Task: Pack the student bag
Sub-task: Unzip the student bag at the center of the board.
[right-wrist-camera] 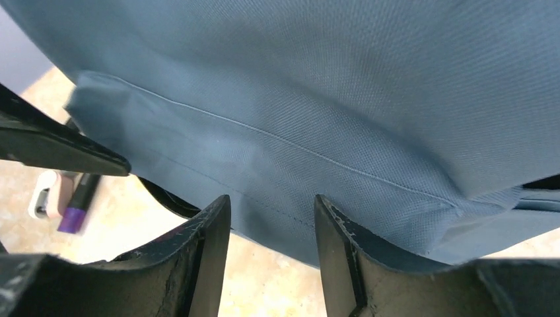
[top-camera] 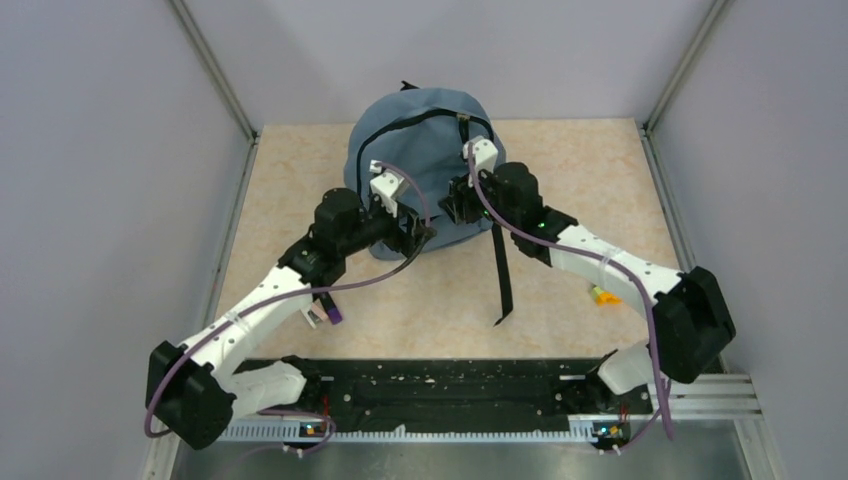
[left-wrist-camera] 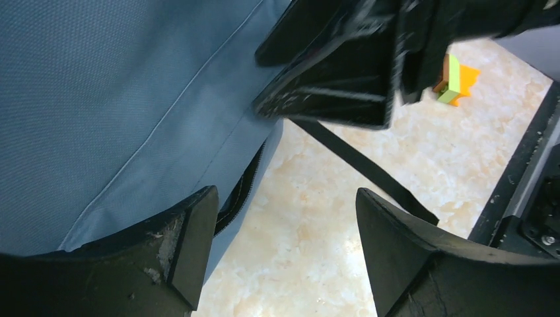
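Bag (top-camera: 420, 150) at far middle of bench (top-camera: 600, 180), lower hem running left to right, just ahead of both arms. Left jaws open, hem off to one side. Right jaws open too, squarely facing hem, seemingly better placed.

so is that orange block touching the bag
Apart. The top view shows a stretch of table between the orange block and the student bag, loose strap included.
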Motion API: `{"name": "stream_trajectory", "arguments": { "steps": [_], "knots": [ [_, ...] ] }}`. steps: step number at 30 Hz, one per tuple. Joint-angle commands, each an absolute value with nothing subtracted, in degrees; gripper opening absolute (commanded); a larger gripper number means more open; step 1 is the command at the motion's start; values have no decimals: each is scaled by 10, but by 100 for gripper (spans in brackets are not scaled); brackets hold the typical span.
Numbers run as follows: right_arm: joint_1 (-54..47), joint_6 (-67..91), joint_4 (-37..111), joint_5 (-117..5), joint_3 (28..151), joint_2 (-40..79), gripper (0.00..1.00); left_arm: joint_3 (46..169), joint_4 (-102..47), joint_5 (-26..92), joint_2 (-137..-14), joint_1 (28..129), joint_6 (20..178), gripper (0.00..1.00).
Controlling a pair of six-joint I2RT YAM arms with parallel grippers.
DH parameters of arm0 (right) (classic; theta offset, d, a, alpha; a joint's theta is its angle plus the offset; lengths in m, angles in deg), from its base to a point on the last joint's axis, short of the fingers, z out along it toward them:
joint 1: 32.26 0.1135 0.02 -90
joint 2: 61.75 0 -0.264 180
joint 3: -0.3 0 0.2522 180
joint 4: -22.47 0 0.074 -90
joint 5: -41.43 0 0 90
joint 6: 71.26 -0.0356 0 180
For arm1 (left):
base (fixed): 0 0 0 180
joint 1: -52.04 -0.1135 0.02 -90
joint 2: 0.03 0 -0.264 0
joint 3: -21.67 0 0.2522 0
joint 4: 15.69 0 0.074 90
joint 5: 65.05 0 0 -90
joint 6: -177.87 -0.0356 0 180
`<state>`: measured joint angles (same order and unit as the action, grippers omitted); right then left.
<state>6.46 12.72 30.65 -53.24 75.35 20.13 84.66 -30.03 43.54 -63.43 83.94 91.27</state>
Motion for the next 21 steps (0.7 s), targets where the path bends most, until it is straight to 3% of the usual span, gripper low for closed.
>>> {"name": "stream_trajectory", "arguments": {
  "steps": [1, 8, 21],
  "knots": [
    [60, 121, 305, -532, 788, 227, 48, 881, -293, 464, -656, 838, 932, 80],
    [61, 130, 227, -454, 771, 263, 40, 894, -309, 456, -700, 839, 896, 78],
    [61, 127, 189, -461, 785, 292, 39, 886, -256, 395, -742, 850, 794, 77]
  ]
}}
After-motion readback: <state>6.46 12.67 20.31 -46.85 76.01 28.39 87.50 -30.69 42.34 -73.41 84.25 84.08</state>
